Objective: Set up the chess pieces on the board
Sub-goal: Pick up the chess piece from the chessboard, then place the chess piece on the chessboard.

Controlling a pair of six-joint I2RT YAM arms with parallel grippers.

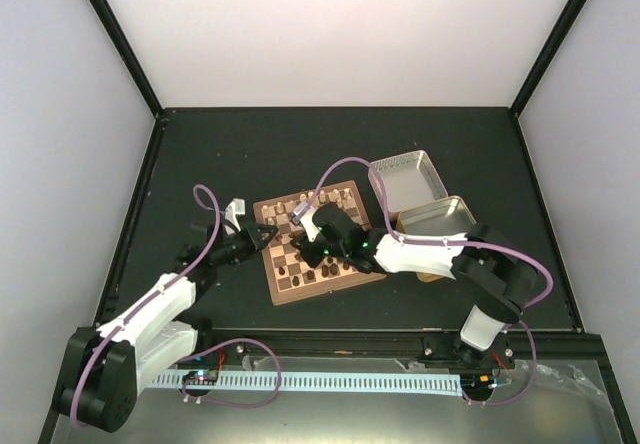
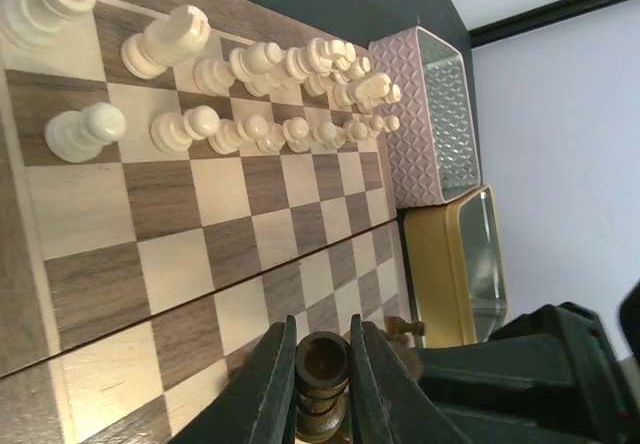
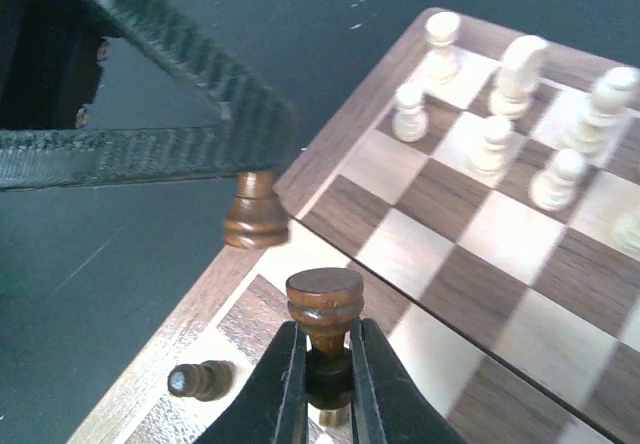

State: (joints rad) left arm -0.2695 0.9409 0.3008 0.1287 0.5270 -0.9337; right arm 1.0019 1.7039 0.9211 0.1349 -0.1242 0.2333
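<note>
The board (image 1: pixel 312 295) lies mid-table, with cream chess pieces (image 2: pixel 260 94) in two rows along its far side. My left gripper (image 2: pixel 322 336) is shut on a dark brown piece (image 2: pixel 323 362) and holds it above the board's left edge. In the right wrist view that same piece (image 3: pixel 255 216) hangs under the left fingers (image 3: pixel 200 149). My right gripper (image 3: pixel 327 332) is shut on the stem of another dark brown piece (image 3: pixel 324 302), just over the near-left squares. A dark pawn (image 3: pixel 200 379) stands upright near that corner.
Two open tin halves sit right of the board, a pink patterned one (image 2: pixel 425 114) and a gold one (image 2: pixel 460 264). The right arm (image 1: pixel 430 252) stretches across the board's near half. More dark pieces (image 1: pixel 300 264) stand scattered on the board.
</note>
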